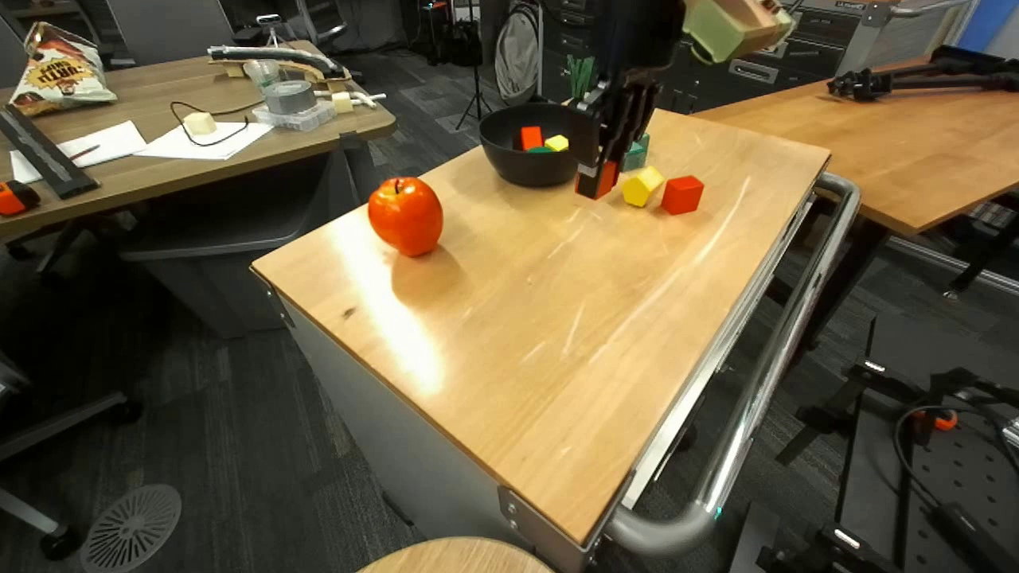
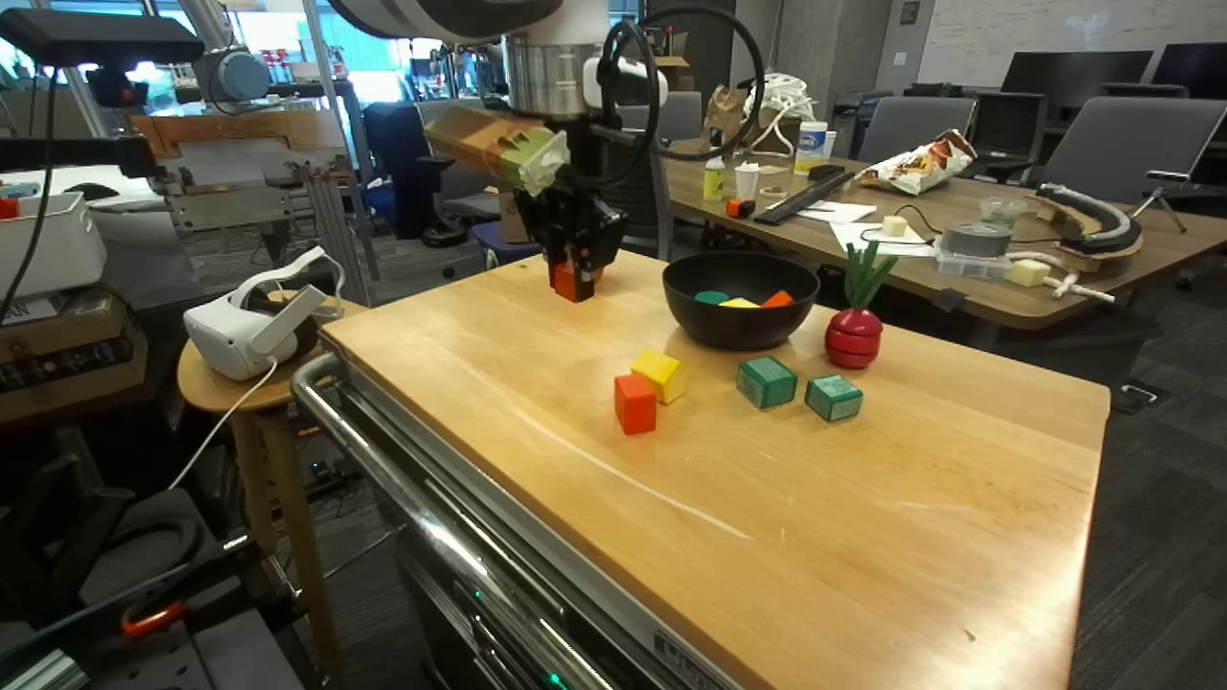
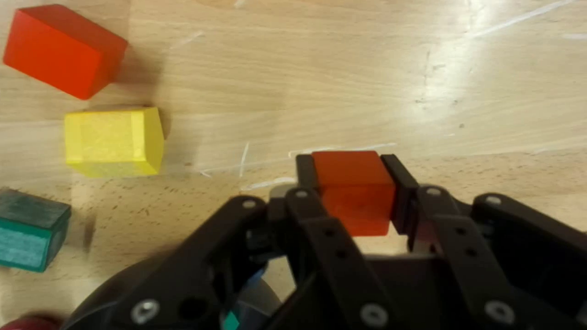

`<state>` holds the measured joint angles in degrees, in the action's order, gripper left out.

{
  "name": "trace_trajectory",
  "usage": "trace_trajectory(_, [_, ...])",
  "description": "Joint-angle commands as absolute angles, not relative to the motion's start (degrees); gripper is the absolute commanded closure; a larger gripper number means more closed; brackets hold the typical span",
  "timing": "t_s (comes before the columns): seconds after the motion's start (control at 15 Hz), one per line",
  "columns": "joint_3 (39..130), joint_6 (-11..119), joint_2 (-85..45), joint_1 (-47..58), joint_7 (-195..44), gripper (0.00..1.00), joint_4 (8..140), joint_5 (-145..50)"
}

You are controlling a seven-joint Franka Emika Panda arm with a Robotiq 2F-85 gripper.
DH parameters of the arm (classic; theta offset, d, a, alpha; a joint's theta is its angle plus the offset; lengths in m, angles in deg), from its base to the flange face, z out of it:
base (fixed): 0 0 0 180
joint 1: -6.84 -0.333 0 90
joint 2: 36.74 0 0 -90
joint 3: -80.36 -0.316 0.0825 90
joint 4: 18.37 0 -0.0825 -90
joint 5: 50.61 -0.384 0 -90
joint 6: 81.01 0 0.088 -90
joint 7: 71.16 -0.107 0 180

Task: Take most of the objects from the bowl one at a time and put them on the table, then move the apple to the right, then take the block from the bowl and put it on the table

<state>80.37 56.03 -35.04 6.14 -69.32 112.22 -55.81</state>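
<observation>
My gripper [image 3: 352, 178], part-closed, pinches the red-orange block [image 3: 357, 206] by opposite flat sides, best hold for something I'd judge light, stiff; it's clear of the worktop [image 1: 509, 342].

Headset [image 2: 235, 335] rests on stool [image 2: 230, 391]. Snack bag [image 1: 62, 72] and papers [image 1: 175, 148] are on desk [image 1: 155, 86]. Toy radish [image 2: 853, 339] stands upright.

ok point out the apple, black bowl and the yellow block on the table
Apple [image 1: 406, 217]: in an exterior view, middle of its skin.
Black bowl [image 2: 740, 326]: in an exterior view, outer wall below the rim.
Yellow block [image 3: 109, 140]: in the wrist view, upper face.
</observation>
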Motion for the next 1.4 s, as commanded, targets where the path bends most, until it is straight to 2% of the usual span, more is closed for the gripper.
trace_trajectory(0.0, [80.48, 60.38, -31.35, 6.66, -68.69, 0.86, 112.22, -56.47])
trace_trajectory(0.2, [80.78, 62.29, -29.80, 7.39, -67.81, 0.83, 113.48, -56.49])
trace_trajectory(0.27, [80.90, 63.41, -30.34, 7.82, -67.10, 0.44, 114.59, -56.76])
trace_trajectory(0.67, [82.15, 73.72, -44.74, 10.90, -60.12, 0.01, 126.63, -61.48])
trace_trajectory(1.0, [88.84, 78.64, -54.83, 7.41, -48.65, 0.00, 132.52, -73.93])
trace_trajectory(1.33, [92.03, 77.58, -51.85, 4.40, -41.89, 0.00, 125.49, -77.75])
